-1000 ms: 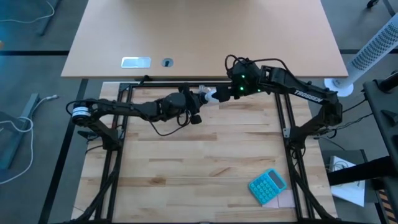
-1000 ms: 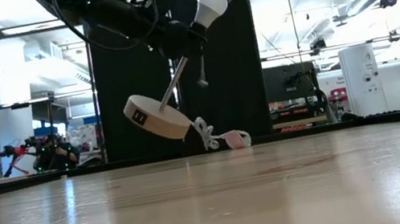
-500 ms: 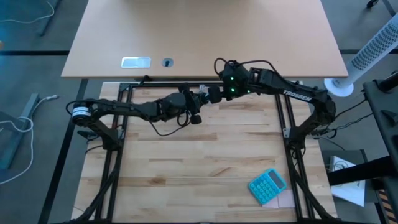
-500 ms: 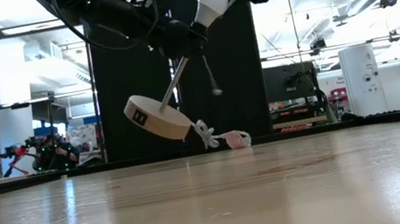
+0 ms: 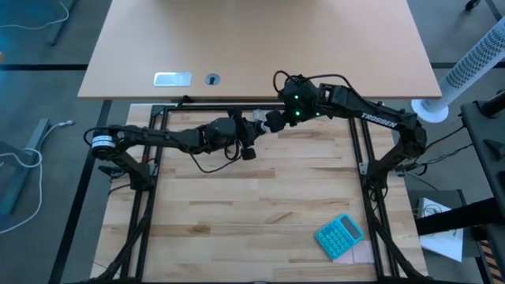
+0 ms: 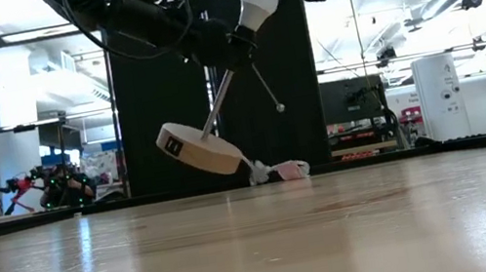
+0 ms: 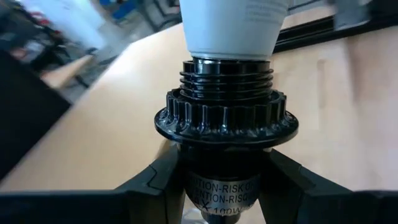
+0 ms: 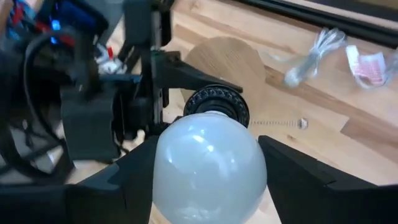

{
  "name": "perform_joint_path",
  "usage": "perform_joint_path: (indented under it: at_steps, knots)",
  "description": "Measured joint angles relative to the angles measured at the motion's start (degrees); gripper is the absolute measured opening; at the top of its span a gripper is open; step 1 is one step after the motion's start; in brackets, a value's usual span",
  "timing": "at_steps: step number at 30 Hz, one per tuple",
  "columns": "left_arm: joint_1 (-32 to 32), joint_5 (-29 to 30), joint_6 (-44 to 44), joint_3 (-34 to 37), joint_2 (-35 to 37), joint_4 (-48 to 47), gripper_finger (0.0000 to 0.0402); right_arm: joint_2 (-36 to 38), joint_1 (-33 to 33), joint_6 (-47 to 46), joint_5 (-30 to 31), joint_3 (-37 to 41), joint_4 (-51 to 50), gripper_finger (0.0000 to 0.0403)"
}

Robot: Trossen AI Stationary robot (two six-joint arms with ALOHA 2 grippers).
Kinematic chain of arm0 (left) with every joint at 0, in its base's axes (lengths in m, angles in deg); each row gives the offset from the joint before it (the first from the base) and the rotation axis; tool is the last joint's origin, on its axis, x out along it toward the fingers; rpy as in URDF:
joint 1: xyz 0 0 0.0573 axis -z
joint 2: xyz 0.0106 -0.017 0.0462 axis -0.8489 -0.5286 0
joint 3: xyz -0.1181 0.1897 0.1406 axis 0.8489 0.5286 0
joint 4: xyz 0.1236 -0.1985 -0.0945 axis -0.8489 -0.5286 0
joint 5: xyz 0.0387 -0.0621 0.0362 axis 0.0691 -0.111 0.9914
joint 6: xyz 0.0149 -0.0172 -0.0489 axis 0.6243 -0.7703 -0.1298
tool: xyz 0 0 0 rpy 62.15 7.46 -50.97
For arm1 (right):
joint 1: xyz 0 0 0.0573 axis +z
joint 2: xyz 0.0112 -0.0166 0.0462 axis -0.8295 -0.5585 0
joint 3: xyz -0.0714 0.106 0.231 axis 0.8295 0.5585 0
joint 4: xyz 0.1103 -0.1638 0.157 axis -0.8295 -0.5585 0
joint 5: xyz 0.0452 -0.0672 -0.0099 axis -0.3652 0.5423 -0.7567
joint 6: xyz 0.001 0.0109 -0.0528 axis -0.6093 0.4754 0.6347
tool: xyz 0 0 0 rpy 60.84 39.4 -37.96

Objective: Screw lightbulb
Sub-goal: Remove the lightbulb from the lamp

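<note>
While the wooden table takes up the lower centre of the high view, both arms meet near its far edge, at upper centre of that frame. Compared with a second ago, the right pincer has come in from the right and now straddles the lightbulb, one finger on each side of the glass; whether the pads actually press on it I cannot tell, as they appear to be still drawing in. My reading is that a fresh turn of the bulb is being set up, so the screwing is under way, not finished.

The left pincer is clenched on the black socket, holding the lamp off the table at a tilt. The tan wooden disc at its foot has swung slightly lower in the low view, and the pull chain has swung to the right.

The lightbulb sits at upper centre of the low view, white, rounded, matte, its neck already entered in the ribbed collar.
</note>
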Motion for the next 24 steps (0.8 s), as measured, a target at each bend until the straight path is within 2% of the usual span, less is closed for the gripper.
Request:
perform_joint_path:
  at_steps: [3,8,12,24]
  knots:
    - [-0.10,-8.19,-2.58,0.01,1.00,-1.96,0.0143,0.15,0.30,6.11,-1.93,-0.01,-1.03,0.0247]
    - [-0.25,-23.15,-8.42,0.09,2.50,-3.58,0.0143,1.31,1.29,20.09,-8.82,-0.05,-2.77,0.0246]
    - [-1.56,-33.27,-14.65,-0.04,1.83,-2.97,0.0143,2.07,3.48,32.98,-9.30,-0.08,-4.31,0.0244]
    - [-2.81,-47.81,-20.99,-0.13,-1.15,0.81,0.0143,2.47,4.76,52.24,-9.73,-0.08,-4.54,0.0240]
